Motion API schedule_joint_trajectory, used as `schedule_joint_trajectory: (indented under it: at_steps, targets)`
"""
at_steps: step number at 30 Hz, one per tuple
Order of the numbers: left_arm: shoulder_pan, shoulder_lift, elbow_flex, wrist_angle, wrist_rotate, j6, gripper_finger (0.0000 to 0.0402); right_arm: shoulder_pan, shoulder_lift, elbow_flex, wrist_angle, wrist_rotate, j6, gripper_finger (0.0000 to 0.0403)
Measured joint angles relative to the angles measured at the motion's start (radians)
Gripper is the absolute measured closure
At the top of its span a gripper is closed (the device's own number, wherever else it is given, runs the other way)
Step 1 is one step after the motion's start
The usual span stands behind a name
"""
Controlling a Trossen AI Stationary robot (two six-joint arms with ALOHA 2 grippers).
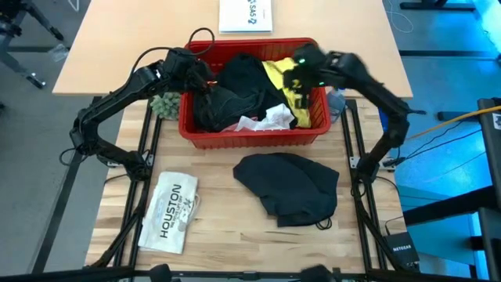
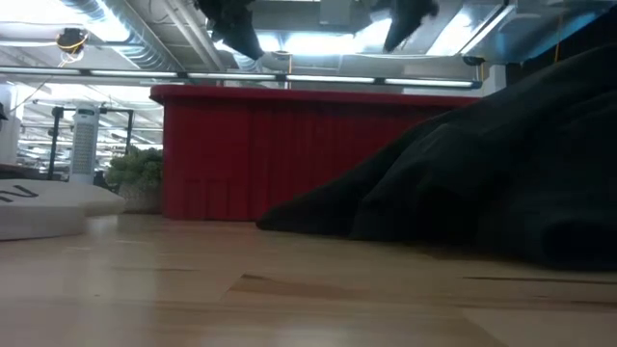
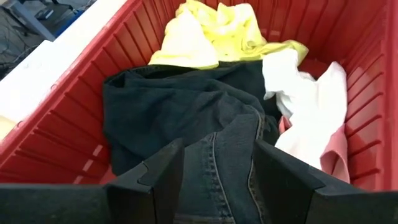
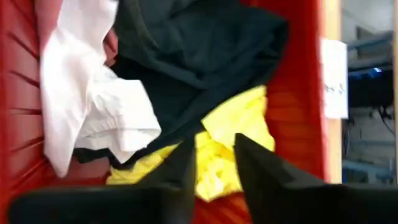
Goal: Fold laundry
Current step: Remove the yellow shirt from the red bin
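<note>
High view shows the picking step — right tool [image 1: 300,78], parted, empty over the yellow T-shirt [image 1: 280,74] in the red basket [image 1: 250,135] toward the counter's far edge; left tool [image 1: 201,81] released above the dark trousers [image 1: 235,86] — next, a firm pinch on one garment.

Both arms are dark, near-black, built of slim tubular links joined by bulkier rounded joint housings. The left gripper [image 3: 214,180] ends in two flat, matte black fingers with angular, stepped inner edges. The right gripper [image 4: 214,171] has the same wedge-shaped fingers — and a small green light glows on that arm's wrist housing (high view).
</note>
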Motion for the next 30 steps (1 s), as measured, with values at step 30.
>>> schedule_joint_trajectory:
  at_steps: [30]
  targets:
    - [-0.001,0.0,0.0,-0.036,0.0,0.016,0.0219,-0.299,0.491,-0.255,0.309,0.169,0.249,0.0199]
